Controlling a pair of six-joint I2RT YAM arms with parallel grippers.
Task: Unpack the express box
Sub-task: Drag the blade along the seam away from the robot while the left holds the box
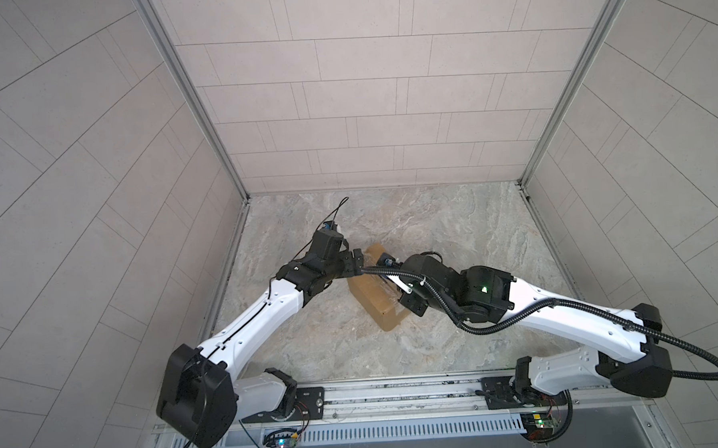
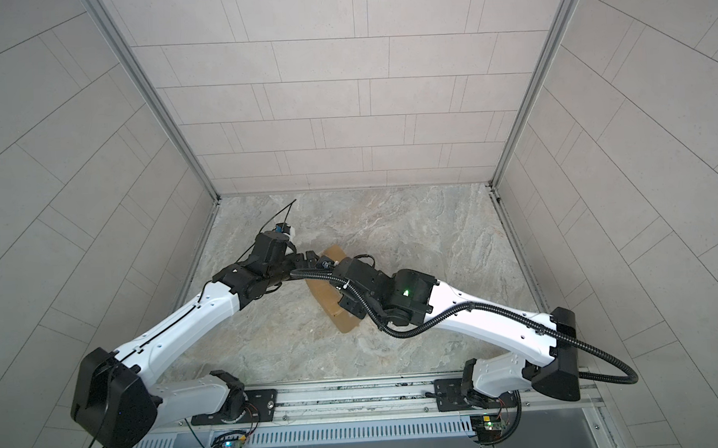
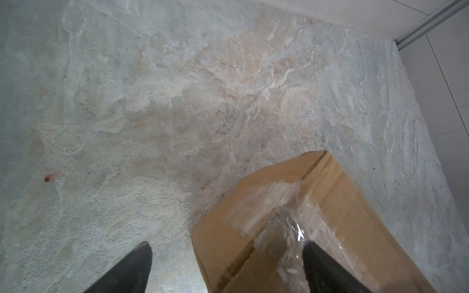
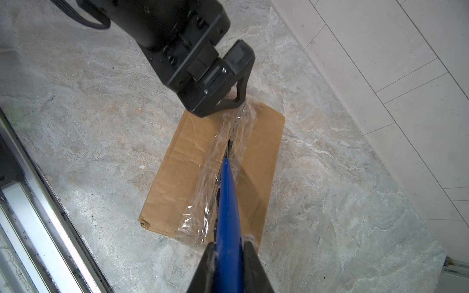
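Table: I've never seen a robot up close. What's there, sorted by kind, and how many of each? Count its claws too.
Cardboard box: 1, the express box
Tool: 1, the blue tool, tip at the box's taped seam
Grippers: 2, the left gripper open, the right gripper shut on the blue tool
Total: 4

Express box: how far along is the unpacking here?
Done: the clear shiny tape on the small brown cardboard express box looks wrinkled and partly slit. In hand: the right tool grips a blue tapered cutter, tip in the seam; the open left tool sits at the box's far end. Left: finish the cut, open the closed flaps, take out the contents, which aren't visible.
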